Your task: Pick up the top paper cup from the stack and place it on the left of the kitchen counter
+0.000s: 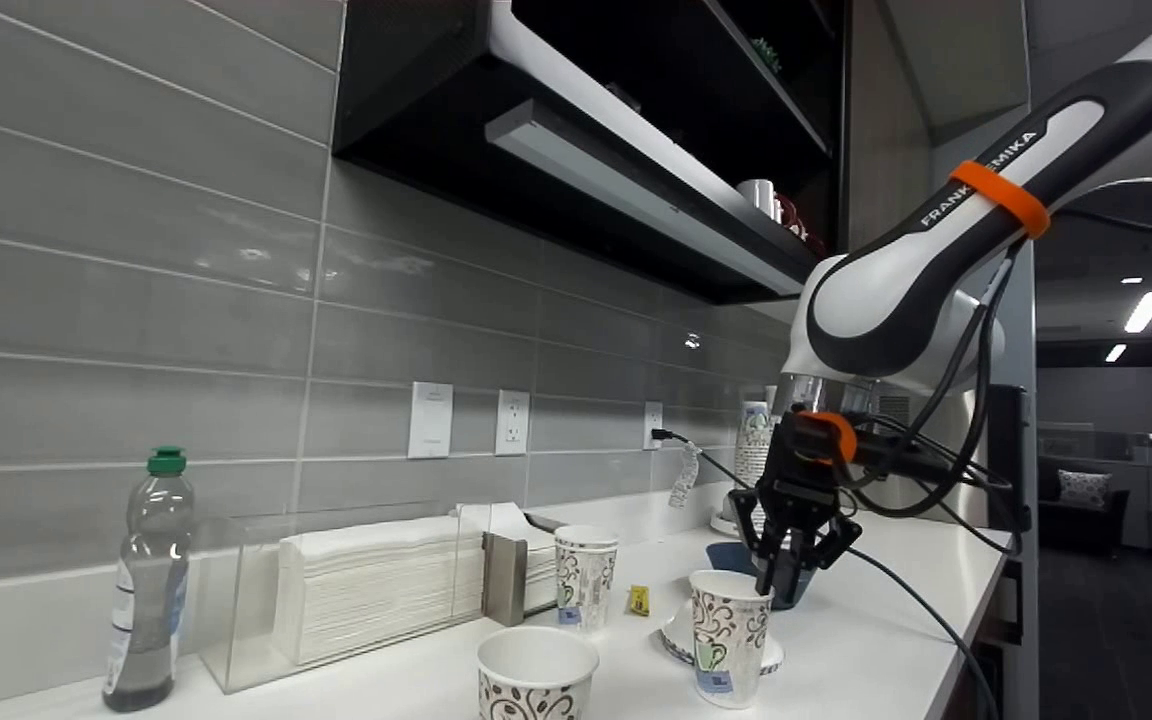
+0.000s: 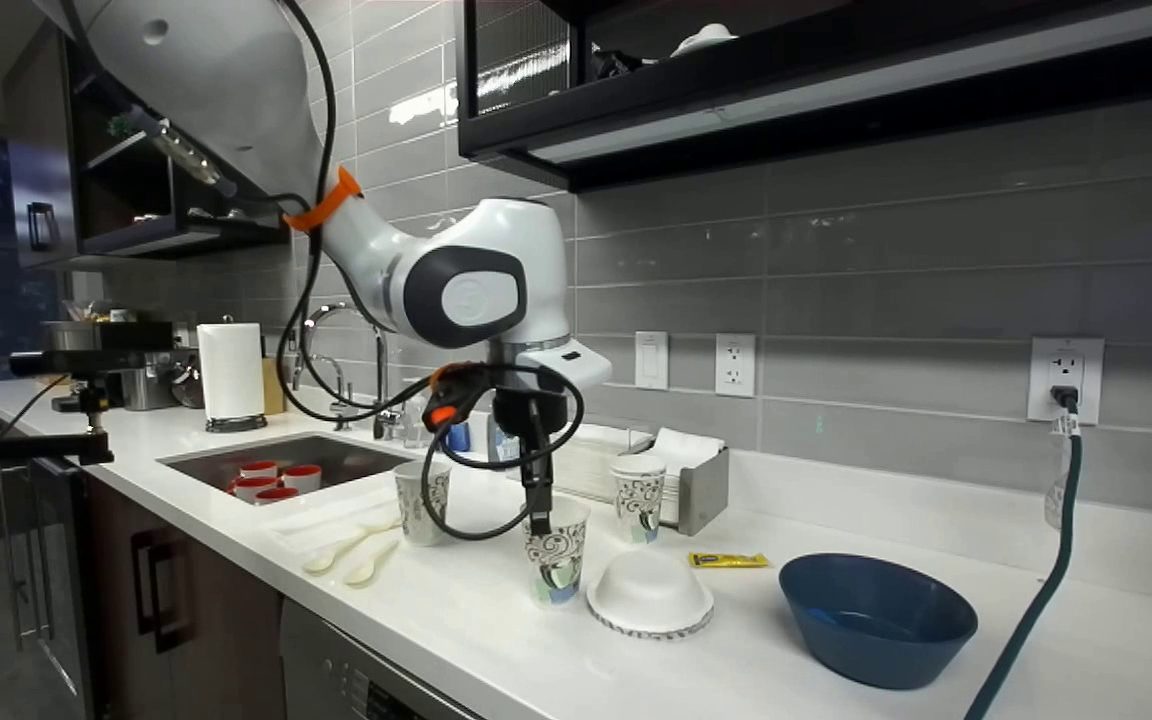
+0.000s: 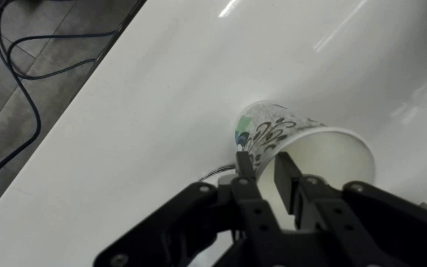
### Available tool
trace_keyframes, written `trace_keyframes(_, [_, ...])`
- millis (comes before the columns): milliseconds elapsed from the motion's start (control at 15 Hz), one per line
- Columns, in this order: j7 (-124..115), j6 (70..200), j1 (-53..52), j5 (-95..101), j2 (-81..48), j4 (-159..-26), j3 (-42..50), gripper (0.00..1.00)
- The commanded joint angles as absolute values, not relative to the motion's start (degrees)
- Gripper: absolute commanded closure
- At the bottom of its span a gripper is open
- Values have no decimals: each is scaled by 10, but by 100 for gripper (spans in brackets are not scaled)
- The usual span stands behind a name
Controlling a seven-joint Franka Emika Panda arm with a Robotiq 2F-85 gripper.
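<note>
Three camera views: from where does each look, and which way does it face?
Wrist view: on the wrist, facing down at a paper cup and counter; the gripper shows.
Exterior view: apparently near the green-capped bottle, facing along the counter; arm and gripper show.
Exterior view: apparently near the blue bowl, facing the tiled wall obliquely, the sink farther off; arm and gripper show.
Both exterior views share arm, gripper, blue bowl.
</note>
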State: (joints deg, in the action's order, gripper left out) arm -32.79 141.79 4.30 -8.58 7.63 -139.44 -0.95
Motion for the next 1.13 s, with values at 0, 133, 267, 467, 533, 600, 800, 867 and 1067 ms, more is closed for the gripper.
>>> trace_keyframes(0, [-339, 1425, 35, -88, 109, -1396, -13, 44])
trace_keyframes(133, [-335, 1422, 30, -86, 136, -1394, -19, 30])
trace_keyframes(267, [-320, 1414, 20, -94, 159, -1389, -27, 17])
trace_keyframes(467, [-230, 1403, -28, -150, 188, -1387, -33, 1])
trace_keyframes(533, [-215, 1394, -47, -165, 192, -1388, -41, 0])
trace_keyframes(600, [-203, 1386, -61, -170, 194, -1392, -49, 0])
trace_keyframes(800, [-216, 1377, -63, -150, 185, -1384, -66, 0])
trace_keyframes(867, [-215, 1369, -73, -150, 185, -1385, -76, 0])
trace_keyframes(1067, [-209, 1365, -79, -149, 184, -1385, -82, 0])
